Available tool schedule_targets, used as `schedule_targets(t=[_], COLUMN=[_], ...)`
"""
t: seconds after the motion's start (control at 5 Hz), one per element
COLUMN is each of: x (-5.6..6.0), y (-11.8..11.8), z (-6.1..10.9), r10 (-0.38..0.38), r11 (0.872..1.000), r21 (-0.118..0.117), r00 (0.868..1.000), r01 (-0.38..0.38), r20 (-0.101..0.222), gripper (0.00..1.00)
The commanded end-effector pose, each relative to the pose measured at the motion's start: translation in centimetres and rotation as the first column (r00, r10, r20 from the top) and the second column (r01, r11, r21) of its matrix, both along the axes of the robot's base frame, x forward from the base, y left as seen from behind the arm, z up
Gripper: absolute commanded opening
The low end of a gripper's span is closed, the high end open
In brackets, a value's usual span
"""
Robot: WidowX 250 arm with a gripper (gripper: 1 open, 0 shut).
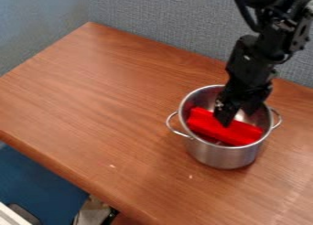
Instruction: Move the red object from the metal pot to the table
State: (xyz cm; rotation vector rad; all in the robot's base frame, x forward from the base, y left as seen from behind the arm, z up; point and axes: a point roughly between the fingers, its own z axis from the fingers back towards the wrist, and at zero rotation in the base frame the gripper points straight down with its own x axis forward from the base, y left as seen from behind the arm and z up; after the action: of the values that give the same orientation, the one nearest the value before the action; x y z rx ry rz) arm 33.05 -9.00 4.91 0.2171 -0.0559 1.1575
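Note:
The metal pot [228, 154] stands on the table [86, 91] toward its right side. The red object [221, 129] lies tilted inside the pot, one end resting against the near-left wall. My gripper [232, 111] reaches down from the upper right into the pot, pointing almost straight down. It stands open, with its dark fingers [222, 110] low over the block's upper right part. Whether the fingers touch the block cannot be made out.
The table's near edge [73, 169] runs diagonally across the lower left, with a blue floor area below it. A grey-blue wall stands behind the table. The pot's small loop handles [175, 124] stick out left and right.

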Motion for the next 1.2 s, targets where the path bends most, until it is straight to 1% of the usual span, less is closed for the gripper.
schedule_targets(t=[0.0, 0.2, 0.4, 0.8, 1.0], x=[1.9, 2.6, 3.2, 3.6, 3.7], y=[-1.8, -2.4, -3.1, -1.0, 0.0], z=[1.3, 2.2, 2.8, 1.6, 1.0], r10=[-0.047, 0.002, 0.052, 0.103, 0.126], r11=[0.999, 1.000, 0.999, 0.992, 0.986], r21=[-0.022, -0.023, -0.017, -0.082, -0.114], r00=[0.998, 0.999, 0.996, 0.994, 0.992], r01=[0.048, -0.001, -0.051, -0.100, -0.124], r20=[0.031, 0.053, 0.073, 0.031, 0.009], gripper=[1.00, 1.00, 1.00, 1.00, 1.00])
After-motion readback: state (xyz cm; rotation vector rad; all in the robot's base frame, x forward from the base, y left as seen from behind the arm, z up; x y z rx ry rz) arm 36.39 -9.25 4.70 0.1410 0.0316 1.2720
